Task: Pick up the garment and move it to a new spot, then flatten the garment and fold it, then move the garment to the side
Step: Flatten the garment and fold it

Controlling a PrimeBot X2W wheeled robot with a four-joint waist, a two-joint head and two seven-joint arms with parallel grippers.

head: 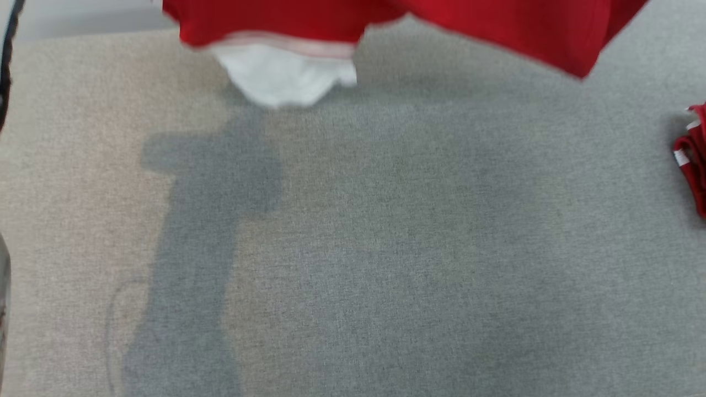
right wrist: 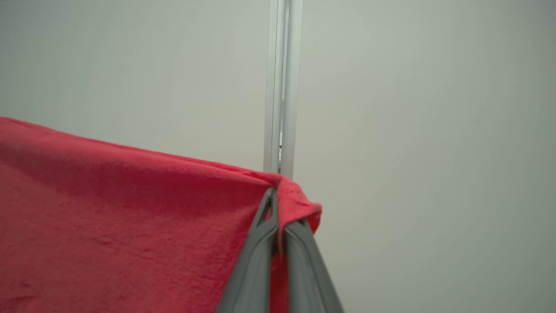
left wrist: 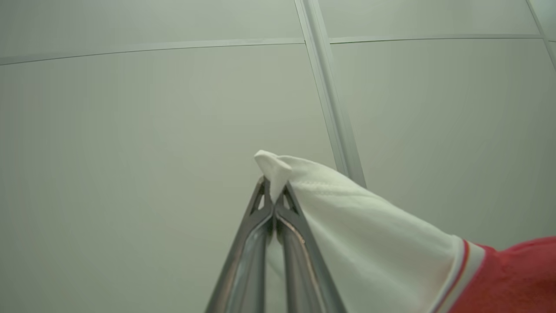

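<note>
The garment [head: 485, 25] is red with a white sleeve and hangs in the air across the top of the head view, above the grey cloth surface [head: 386, 248]. Its white sleeve end [head: 284, 77] dangles lowest at upper left. In the left wrist view my left gripper [left wrist: 274, 191] is shut on the tip of the white sleeve [left wrist: 373, 226], held up against a pale wall. In the right wrist view my right gripper [right wrist: 278, 204] is shut on an edge of the red cloth [right wrist: 130, 217], which drapes away to the left.
A second bundle of red cloth with white trim [head: 694, 157] lies at the right edge of the surface. A dark cable [head: 6, 60] runs down the left edge. The hanging garment and arm cast a long shadow [head: 198, 231] on the surface.
</note>
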